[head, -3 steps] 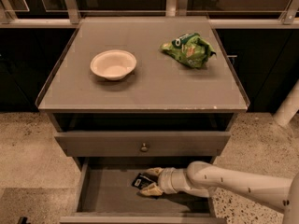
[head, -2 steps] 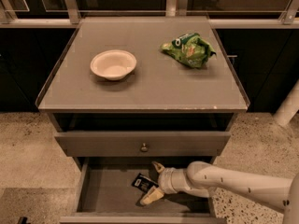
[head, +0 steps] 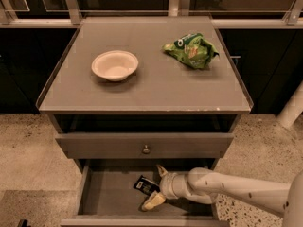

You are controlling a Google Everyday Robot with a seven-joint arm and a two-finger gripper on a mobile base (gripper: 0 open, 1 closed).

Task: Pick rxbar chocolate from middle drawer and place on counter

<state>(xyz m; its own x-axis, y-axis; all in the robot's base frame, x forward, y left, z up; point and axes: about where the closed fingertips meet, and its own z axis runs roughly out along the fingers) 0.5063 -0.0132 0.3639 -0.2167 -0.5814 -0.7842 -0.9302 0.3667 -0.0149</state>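
Note:
The rxbar chocolate (head: 145,185), a small black wrapper with a white patch, lies flat on the floor of the open middle drawer (head: 106,197). My gripper (head: 156,186) reaches into the drawer from the right. It is open, one finger behind the bar and one finger in front of it, so the bar's right end sits between them. The counter (head: 147,86) is the grey cabinet top above.
A white bowl (head: 114,65) stands left on the counter and a green snack bag (head: 191,49) at its back right. A shut drawer front with a round knob (head: 146,149) is just above the open drawer. A white post (head: 291,109) stands to the right.
The gripper's fingers have spread slightly further apart from a mostly open stance and now straddle the bar's right end. The bar has not moved.

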